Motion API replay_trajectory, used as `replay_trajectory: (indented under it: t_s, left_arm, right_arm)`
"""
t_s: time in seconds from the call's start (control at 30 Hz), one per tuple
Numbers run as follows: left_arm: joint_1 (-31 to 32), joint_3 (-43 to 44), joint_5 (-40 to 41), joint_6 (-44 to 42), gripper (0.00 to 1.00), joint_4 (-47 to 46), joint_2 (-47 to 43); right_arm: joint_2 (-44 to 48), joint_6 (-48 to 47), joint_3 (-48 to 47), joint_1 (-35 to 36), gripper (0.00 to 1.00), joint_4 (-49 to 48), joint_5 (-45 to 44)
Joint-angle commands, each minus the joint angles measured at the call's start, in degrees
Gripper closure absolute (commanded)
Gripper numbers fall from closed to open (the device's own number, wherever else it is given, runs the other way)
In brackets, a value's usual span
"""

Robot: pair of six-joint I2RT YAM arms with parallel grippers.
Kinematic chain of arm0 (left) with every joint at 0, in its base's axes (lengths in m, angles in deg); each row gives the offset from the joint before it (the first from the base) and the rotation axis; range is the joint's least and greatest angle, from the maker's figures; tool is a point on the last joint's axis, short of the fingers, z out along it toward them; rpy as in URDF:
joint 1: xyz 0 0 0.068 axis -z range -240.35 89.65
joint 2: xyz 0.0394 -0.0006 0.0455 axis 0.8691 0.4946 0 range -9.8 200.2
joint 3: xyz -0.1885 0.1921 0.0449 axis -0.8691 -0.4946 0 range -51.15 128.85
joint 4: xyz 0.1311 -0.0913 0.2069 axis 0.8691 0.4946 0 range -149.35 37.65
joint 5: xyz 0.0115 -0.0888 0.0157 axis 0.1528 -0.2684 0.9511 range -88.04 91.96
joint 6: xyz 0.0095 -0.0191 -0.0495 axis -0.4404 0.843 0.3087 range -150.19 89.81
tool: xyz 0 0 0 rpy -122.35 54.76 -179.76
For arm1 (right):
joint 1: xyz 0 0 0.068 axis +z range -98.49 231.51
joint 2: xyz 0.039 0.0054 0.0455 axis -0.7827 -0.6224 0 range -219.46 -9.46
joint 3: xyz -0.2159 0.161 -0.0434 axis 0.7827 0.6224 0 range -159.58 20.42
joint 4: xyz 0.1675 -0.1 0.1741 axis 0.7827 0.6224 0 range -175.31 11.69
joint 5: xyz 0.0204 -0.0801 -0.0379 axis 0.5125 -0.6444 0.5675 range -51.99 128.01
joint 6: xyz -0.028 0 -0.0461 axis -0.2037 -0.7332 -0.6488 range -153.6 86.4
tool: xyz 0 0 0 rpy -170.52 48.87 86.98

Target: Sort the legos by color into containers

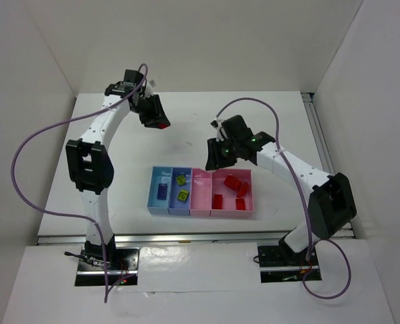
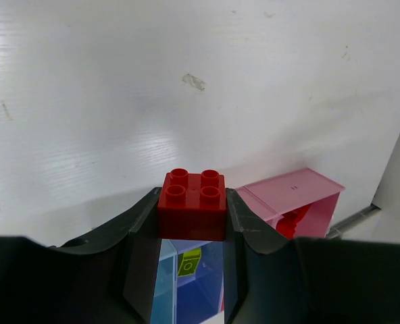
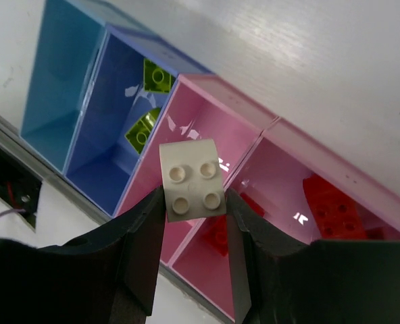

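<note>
My left gripper is shut on a red two-by-two lego, raised over the far table behind the left end of the trays; the left wrist view shows the brick clamped between the fingertips. My right gripper is shut on a white lego and hangs over the narrow pink tray. The light blue tray holds a dark blue lego. The darker blue tray holds two yellow-green legos. The wider pink tray holds several red legos.
The four trays stand side by side in a row at the table's middle front. White walls close in the table on the left, back and right. A metal rail runs along the near edge. Purple cables loop off both arms.
</note>
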State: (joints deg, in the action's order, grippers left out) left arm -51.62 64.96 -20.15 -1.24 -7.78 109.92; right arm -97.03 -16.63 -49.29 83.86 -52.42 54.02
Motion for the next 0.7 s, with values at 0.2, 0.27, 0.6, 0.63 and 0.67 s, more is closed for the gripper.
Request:
replay_trajectory:
  t_s: [0.2,0.27,0.6,0.63,0.67]
  left_arm:
    - [1.2,-0.9,4.3,0.2,1.0,2.1,-4.1]
    - [1.7,-0.2,4.3,-0.3,1.0,2.1,-4.1]
    - [2.9,1.7,3.7,-1.9,1.0,3.8,-3.5]
    - [2.9,1.7,3.7,-2.6,1.0,3.8,-4.1]
    - [4.8,1.7,3.7,-2.6,1.0,4.4,-4.1]
  right_arm:
    - [-4.4,-2.9,-3.7,7.5,0.86,4.6,-6.9]
    - [-5.8,-2.9,-4.4,8.3,0.74,4.6,-7.5]
    - [-5.2,-2.7,-8.2,8.9,0.26,6.0,-15.1]
    - [-4.5,-2.7,-8.2,7.9,0.26,6.0,-15.9]
    - [-2.9,-2.0,-8.2,6.3,0.26,6.0,-17.1]
